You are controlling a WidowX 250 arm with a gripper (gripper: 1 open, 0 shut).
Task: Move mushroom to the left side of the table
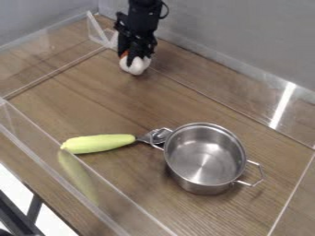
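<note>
The mushroom [133, 65], a small white and orange-brown toy, is between my gripper's fingers at the far left corner, close to the clear back wall. My gripper [135, 55] points straight down right over it, its black fingers [127, 48] straddling the mushroom's top. The fingers stand close to the toy on both sides. Whether they press on it cannot be made out at this size.
A steel pot [205, 157] with side handles stands at the front right. A yellow-green handled spoon [101, 143] lies to its left, its metal end touching the pot. Low clear acrylic walls [43, 51] edge the table.
</note>
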